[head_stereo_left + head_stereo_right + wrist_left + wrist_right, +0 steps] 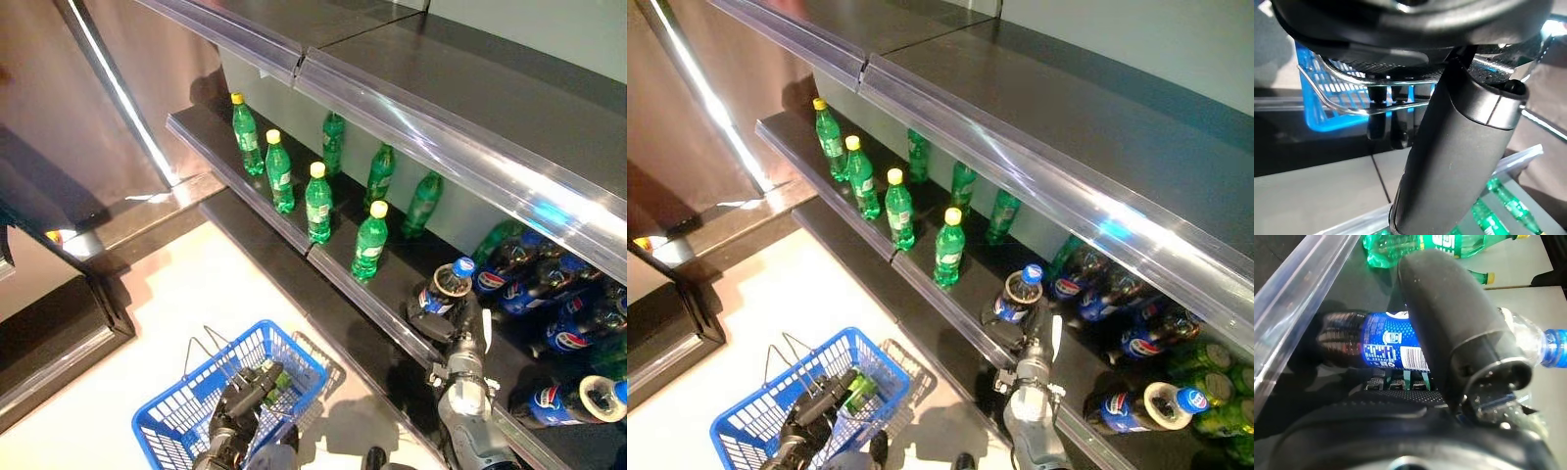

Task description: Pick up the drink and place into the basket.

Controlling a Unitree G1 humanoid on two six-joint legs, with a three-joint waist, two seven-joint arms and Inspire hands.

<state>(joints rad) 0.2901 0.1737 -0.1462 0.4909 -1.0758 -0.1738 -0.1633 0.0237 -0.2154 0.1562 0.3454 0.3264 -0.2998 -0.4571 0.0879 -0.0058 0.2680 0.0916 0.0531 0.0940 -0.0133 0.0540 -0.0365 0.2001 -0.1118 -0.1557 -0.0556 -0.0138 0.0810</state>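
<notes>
My right hand (453, 328) is open around a dark cola bottle (438, 294) with a blue label and blue cap, standing upright at the front of the lower shelf (343, 284). In the right wrist view my thumb (1449, 318) lies across the bottle (1386, 345). My left hand (240, 397) is shut on the thin wire handles (1352, 110) of the blue basket (181, 416), which hangs low at the left, off the floor. A green bottle (279, 377) shows inside the basket by my left hand.
Green bottles with yellow caps (318, 201) stand along the lower shelf to the left. More cola bottles (549, 284) stand on the shelf to the right. An upper shelf edge (441, 137) overhangs them. A dark low step (59, 333) lies at the far left.
</notes>
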